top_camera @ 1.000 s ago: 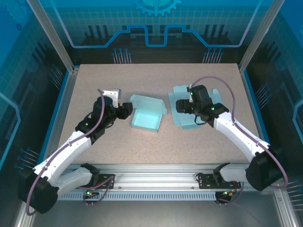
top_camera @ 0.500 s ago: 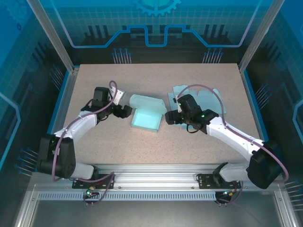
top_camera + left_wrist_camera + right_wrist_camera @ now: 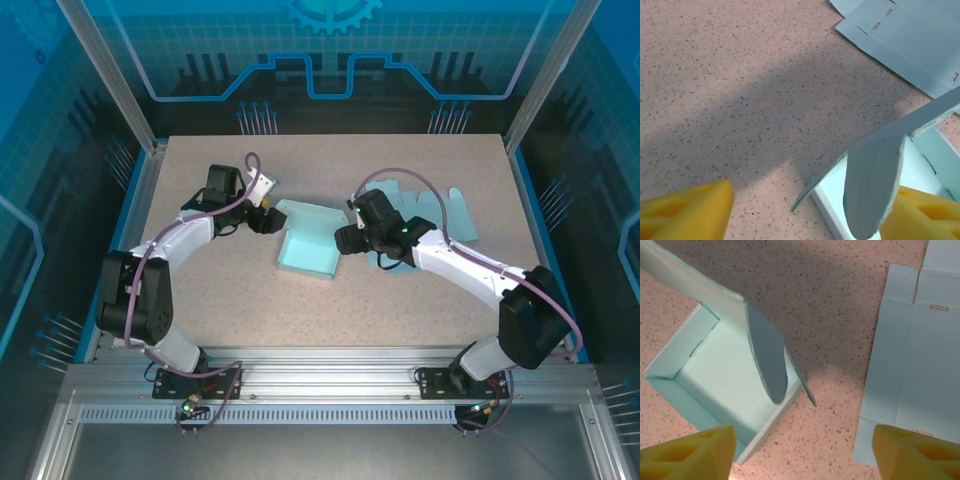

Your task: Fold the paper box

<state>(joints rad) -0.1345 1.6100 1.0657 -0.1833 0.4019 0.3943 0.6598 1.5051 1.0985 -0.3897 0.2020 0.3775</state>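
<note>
Two thirds of the fold looks done to us. The pale teal paper box (image 3: 305, 255) sits near the middle of the speckled beige table (image 3: 400, 310), between the two arms. It already has a flat floor and raised side walls. In the right wrist view the near and left walls stand up and meet at a tucked corner.

What is left, as we judge it, is the far side. The lid panel (image 3: 312, 214) rises loose from the far wall, and a rounded tab (image 3: 767, 360) sticks out untucked over the cavity. The lid has yet to come down and the tabs have yet to go in. A flat teal cardboard blank (image 3: 440, 212) lies unfolded just right of the box and apart from it.

The box's mouth faces straight up. Counting the lid panel, we read its long axis as running from the near edge of the table toward the far edge, with the near end turned slightly left. The tray part alone looks close to square.

The left gripper (image 3: 262, 221) is at the far-left corner of the box. Its yellow fingertips (image 3: 685, 210) are spread wide, and a tab hangs just in front of the right one, unpinched. The right gripper (image 3: 345, 239) hovers at the box's right wall, released, with its fingers straddling bare table and clasping nothing.
</note>
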